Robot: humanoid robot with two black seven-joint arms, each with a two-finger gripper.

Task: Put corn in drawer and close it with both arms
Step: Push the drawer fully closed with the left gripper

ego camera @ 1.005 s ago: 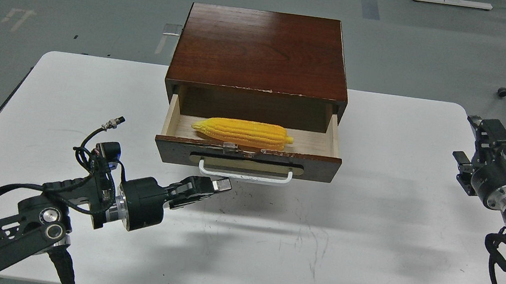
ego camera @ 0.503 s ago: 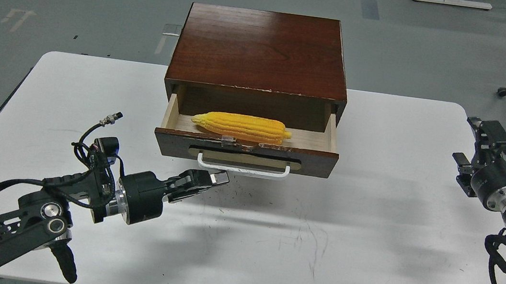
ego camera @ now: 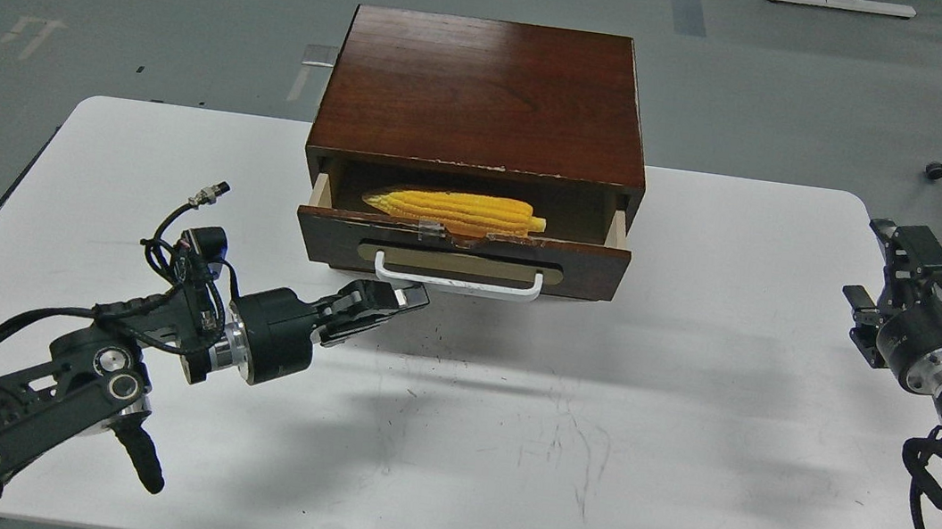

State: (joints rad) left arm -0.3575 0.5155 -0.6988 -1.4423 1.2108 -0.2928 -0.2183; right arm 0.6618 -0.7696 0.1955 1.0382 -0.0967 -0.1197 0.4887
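Pressed together, our left pincer (ego camera: 404,299) has pushed the drawer (ego camera: 462,253) farther in, but the corn (ego camera: 453,208) is still in plain view inside.

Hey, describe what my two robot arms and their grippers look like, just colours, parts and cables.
Both arms are black and jointed, with shiny silver rings at the wrists. The left gripper has two slim black fingers with pale tips; loose black cables loop behind it, one ending in a silver plug. The right gripper is blocky black, with black cable looping below.
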